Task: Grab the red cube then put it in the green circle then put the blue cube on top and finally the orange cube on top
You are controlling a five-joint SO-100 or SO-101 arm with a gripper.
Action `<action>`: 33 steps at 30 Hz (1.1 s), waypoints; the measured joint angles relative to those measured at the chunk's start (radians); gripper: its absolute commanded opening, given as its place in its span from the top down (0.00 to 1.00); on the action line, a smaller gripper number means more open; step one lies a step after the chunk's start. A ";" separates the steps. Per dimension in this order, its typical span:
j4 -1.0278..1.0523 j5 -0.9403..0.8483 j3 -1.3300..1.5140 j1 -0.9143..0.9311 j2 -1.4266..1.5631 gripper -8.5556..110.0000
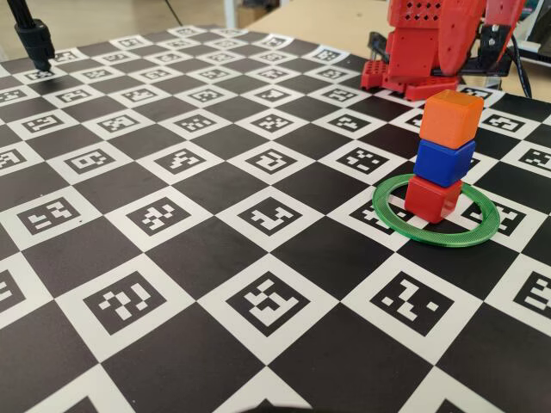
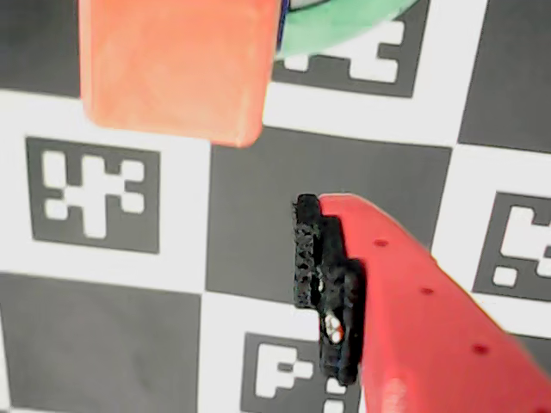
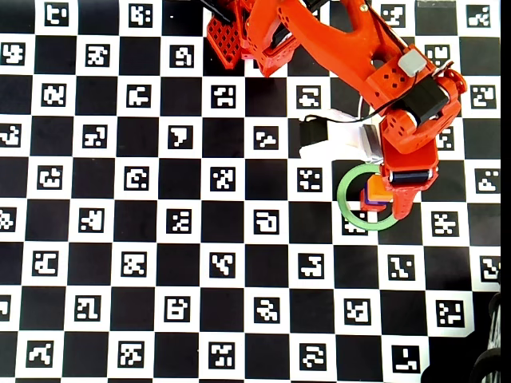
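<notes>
So the stack's up: red cube (image 1: pixel 432 198) sits inside the green circle (image 1: pixel 436 231), blue cube (image 1: pixel 444 161) on it, orange cube (image 1: pixel 451 118) on top. In the wrist view the gripper (image 2: pixel 331 292) holds nothing and hangs just beside and above the tower, with only one finger visible, so can't tell how wide it's spread. Any retreat has to go up and away from that orange top or it'll topple.
</notes>
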 measured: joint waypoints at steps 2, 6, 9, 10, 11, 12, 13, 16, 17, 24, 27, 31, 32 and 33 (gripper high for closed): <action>0.026 0.000 -0.040 0.021 0.002 0.62; 0.095 -0.046 -0.083 0.097 0.002 0.61; 0.147 -0.104 -0.092 0.153 0.014 0.61; 0.156 -0.124 -0.092 0.170 0.026 0.61; 0.164 -0.146 -0.092 0.192 0.049 0.61; 0.167 -0.187 -0.092 0.210 0.066 0.62; 0.167 -0.229 -0.089 0.230 0.089 0.62; 0.167 -0.322 -0.075 0.298 0.155 0.64; 0.167 -0.351 -0.067 0.322 0.176 0.64; 0.043 -0.646 0.138 0.459 0.376 0.64; -0.035 -0.779 0.238 0.511 0.469 0.64; -0.126 -0.934 0.367 0.572 0.597 0.64; -0.143 -0.968 0.400 0.581 0.630 0.64; -0.161 -0.999 0.434 0.589 0.663 0.64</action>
